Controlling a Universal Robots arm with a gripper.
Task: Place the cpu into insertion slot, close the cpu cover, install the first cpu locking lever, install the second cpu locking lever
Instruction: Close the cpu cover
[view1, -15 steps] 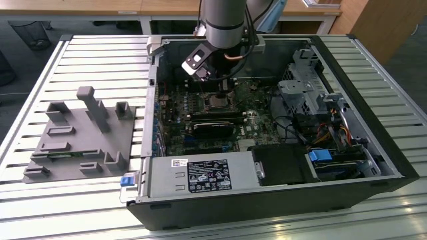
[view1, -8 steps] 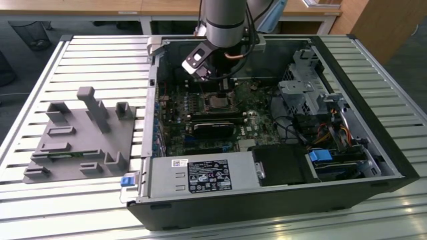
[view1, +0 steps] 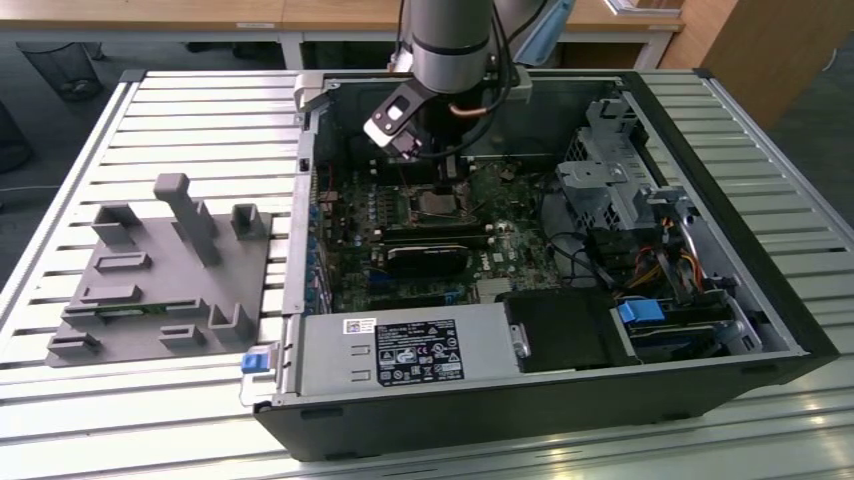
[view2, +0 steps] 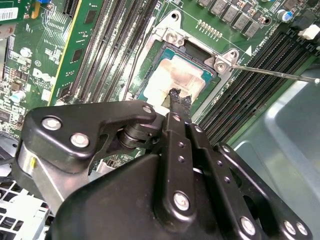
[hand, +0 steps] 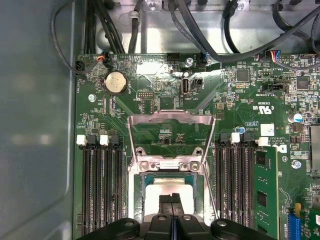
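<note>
The cpu (view2: 172, 75) lies flat in the slot (hand: 172, 177), its pale top facing up and sitting square within the rim, so I judge the first step done. The slot is well in from the board's (hand: 150, 100) edges, between two banks of memory slots (hand: 100, 185).

The cover (hand: 171, 120) is not yet closed. In the first wrist view its metal frame is swung back on its hinge, away from the cpu, leaving the slot uncovered. One lever (view2: 280, 75) sticks out as a thin free rod over the memory slots, unlatched. I cannot make out the second lever for certain. Three steps look left: the cover and both levers.

The gripper (hand: 171, 200) hangs right over the cpu with its fingers pressed together and nothing between them. The tips are at or just above the cpu's top, and I cannot tell if they touch.
</note>
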